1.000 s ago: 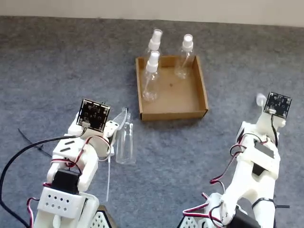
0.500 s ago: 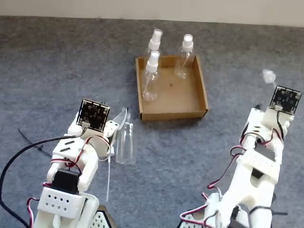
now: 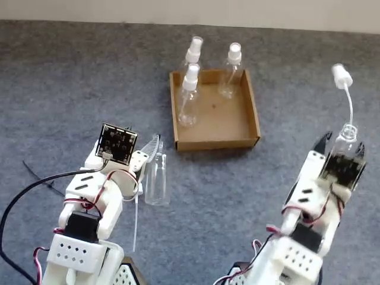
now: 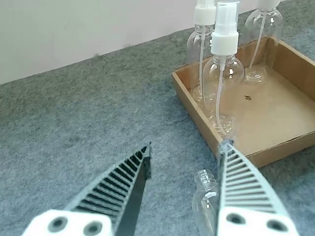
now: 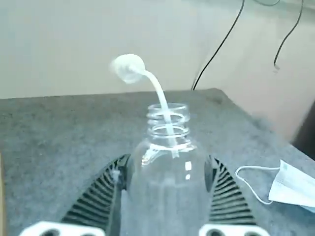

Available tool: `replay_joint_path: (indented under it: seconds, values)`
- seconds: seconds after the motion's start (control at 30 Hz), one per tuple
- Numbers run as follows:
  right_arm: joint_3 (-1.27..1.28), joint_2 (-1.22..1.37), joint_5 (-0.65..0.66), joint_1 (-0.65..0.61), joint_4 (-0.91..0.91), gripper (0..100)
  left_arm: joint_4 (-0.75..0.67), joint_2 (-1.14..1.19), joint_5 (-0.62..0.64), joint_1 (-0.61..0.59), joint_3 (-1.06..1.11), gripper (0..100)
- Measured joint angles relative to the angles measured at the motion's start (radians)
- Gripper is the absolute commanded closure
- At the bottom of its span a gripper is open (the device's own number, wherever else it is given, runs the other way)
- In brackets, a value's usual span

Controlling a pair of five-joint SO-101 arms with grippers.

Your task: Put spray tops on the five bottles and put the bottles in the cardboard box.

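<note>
My right gripper (image 3: 339,143) (image 5: 166,173) is shut on a clear bottle (image 3: 347,138) (image 5: 167,167), held upright above the carpet at the right. A white spray top (image 3: 340,75) (image 5: 127,67) leans out of the bottle's neck, with its tube inside and its head unseated. Left of the cardboard box (image 3: 252,107) (image 4: 290,142), my left gripper (image 3: 154,148) (image 4: 187,150) stands open over a capless bottle (image 3: 156,178) (image 4: 206,196) lying on the carpet. Two capped bottles (image 3: 189,95) (image 3: 230,70) stand in the box. A third (image 3: 193,52) stands at its far edge.
Grey carpet covers the table. A thin white strip (image 3: 135,221) lies beside the left arm and a black cable tie (image 3: 35,172) lies to its left. A face mask (image 5: 291,184) lies near the right gripper. Open carpet lies between the two arms.
The right wrist has risen and tilted, bringing the held bottle into view. The spray top's head now points farther away. The left arm has kept still.
</note>
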Motion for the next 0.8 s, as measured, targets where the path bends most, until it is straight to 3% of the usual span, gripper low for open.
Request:
replay_joint_path:
  seconds: [0.17, 0.33, 0.47, 0.67, 0.8]
  values:
    - [0.118, -0.307, -0.110, -0.002, -0.003, 88.7, 0.000, 0.000, 0.000, 0.000, 0.000, 79]
    - [0.120, -0.298, -0.226, -0.005, -0.009, 88.7, 0.000, 0.000, 0.000, 0.000, 0.000, 79]
    - [0.120, -0.298, -0.295, -0.097, -0.009, 89.2, 0.000, 0.000, 0.000, 0.002, 0.000, 79]
    - [0.110, -0.298, -0.354, -0.265, -0.009, 99.6, 0.000, 0.000, 0.000, 0.003, 0.000, 79]
    - [0.071, -0.298, -0.382, -0.391, -0.003, 99.5, -0.018, 0.000, 0.000, 0.006, 0.000, 79]
